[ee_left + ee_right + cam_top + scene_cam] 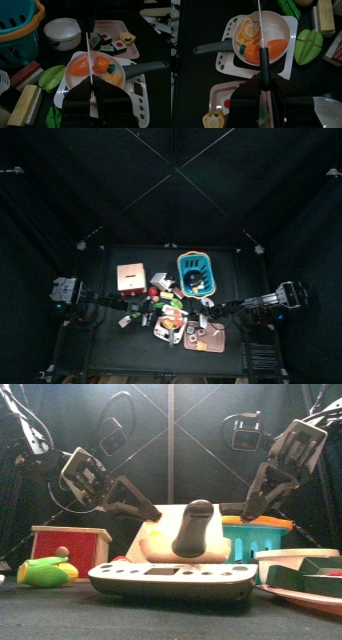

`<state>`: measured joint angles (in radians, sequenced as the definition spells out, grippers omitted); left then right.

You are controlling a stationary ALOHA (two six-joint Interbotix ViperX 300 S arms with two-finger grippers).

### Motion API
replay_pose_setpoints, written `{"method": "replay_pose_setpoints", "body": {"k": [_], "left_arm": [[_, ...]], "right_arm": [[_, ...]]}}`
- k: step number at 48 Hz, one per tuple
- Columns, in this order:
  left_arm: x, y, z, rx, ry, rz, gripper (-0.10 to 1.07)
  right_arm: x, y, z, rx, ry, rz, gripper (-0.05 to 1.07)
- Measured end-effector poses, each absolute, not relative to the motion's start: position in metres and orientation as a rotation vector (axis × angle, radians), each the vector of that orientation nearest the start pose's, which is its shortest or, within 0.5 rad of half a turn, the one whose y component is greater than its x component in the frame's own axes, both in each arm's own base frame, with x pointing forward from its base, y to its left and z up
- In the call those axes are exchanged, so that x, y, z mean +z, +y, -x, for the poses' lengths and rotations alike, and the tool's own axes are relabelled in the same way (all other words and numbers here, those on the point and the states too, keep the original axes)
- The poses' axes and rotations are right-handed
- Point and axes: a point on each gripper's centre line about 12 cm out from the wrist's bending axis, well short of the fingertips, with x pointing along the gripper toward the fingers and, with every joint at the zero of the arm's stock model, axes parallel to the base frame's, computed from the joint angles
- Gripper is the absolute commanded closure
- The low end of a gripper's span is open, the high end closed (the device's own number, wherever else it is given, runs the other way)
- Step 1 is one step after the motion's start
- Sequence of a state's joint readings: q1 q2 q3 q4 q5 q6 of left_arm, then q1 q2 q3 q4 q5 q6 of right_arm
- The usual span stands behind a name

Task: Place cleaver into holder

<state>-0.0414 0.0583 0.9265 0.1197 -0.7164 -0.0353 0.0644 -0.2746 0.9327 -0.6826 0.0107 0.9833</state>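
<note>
Right end effector (264, 89) grips cleaver (260, 30), blade edge-on over pan (264, 37).

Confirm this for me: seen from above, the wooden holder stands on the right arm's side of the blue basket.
Wrong side. The top view shows the holder standing on the left arm's side of the blue basket.

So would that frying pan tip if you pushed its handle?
It probably wouldn't tip: the pan sits flat and wide on the white stove. Pushing the long handle would likely spin it, and the loose toy food inside might slide.
</note>
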Motion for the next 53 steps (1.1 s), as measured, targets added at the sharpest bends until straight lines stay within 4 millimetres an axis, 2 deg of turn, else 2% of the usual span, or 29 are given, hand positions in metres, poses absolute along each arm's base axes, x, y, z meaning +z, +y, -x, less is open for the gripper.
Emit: {"method": "replay_pose_setpoints", "body": {"k": [6,15,21,32,44,49,53], "left_arm": [[0.142,-0.024,-0.356,-0.124,0.267,-0.048,0.41],[0.149,-0.022,-0.357,-0.107,0.237,-0.036,0.16],[0.158,-0.018,-0.356,-0.086,0.214,-0.025,0.06],[0.173,-0.004,-0.343,-0.027,0.169,0.005,0.05],[0.196,0.037,-0.309,0.144,0.070,0.066,0.05],[0.196,0.053,-0.294,0.216,0.065,0.089,0.05],[0.194,0.063,-0.289,0.260,0.066,0.103,0.05]], "right_arm": [[0.176,0.019,-0.306,-0.046,0.668,-0.265,0.52],[0.190,0.014,-0.311,-0.053,0.623,-0.274,0.52],[0.196,0.012,-0.309,-0.057,0.602,-0.277,0.52],[0.207,0.006,-0.304,-0.093,0.581,-0.293,0.52],[0.229,-0.008,-0.306,-0.214,0.575,-0.388,0.52],[0.238,-0.020,-0.305,-0.296,0.597,-0.416,0.52],[0.245,-0.027,-0.305,-0.350,0.615,-0.423,0.52]]}}
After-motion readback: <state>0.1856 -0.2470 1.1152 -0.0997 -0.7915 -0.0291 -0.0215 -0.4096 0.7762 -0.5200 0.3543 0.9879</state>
